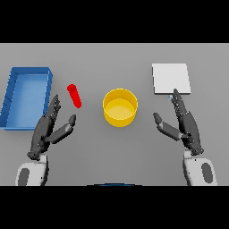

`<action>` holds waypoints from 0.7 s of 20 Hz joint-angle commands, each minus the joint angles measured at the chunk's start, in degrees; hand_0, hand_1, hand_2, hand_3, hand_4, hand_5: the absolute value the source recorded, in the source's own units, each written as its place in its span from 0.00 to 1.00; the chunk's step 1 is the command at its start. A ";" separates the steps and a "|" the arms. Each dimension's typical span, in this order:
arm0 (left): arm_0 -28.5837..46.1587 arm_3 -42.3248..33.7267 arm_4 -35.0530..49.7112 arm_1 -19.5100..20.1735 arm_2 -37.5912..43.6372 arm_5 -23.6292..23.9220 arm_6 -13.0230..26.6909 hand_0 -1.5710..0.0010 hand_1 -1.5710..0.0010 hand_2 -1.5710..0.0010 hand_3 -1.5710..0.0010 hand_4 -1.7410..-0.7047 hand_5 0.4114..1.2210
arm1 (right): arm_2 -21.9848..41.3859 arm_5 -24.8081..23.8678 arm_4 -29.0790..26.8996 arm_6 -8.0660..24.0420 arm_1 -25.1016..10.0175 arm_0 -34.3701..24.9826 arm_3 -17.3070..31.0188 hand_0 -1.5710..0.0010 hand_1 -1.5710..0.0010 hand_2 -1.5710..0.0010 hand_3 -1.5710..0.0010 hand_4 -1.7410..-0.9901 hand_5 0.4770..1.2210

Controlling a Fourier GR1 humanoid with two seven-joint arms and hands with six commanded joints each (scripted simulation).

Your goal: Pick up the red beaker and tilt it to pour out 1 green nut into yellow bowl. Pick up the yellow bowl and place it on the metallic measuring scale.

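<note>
The red beaker (74, 95) stands on the grey table left of centre, a slim red tube leaning slightly. The yellow bowl (120, 107) sits at the middle of the table, and I cannot see anything inside it. The metallic measuring scale (171, 78) is a pale square plate at the back right. My left hand (48, 127) is open, just below and left of the beaker, not touching it. My right hand (183, 121) is open too, right of the bowl, with its fingertips reaching the scale's near edge.
A blue tray (26, 96) with raised walls lies along the left side of the table, close beside my left hand.
</note>
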 commanded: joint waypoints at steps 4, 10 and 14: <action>-5.50 8.04 -1.67 -0.91 1.05 1.53 -1.25 1.00 1.00 1.00 1.00 0.51 0.31 | -0.10 0.37 0.05 -1.47 -0.29 0.40 0.31 1.00 1.00 1.00 1.00 0.59 0.20; -15.71 19.85 -1.76 -0.74 4.56 3.14 -4.46 1.00 1.00 1.00 1.00 0.50 0.29 | -0.13 -0.27 0.51 -0.82 -0.05 0.34 -0.05 1.00 1.00 1.00 1.00 0.59 0.19; -21.51 27.35 -2.48 -0.80 6.15 4.45 -6.53 1.00 1.00 1.00 1.00 0.50 0.28 | -0.20 -0.30 0.57 -0.28 -0.04 -0.18 0.39 1.00 1.00 1.00 1.00 0.59 0.21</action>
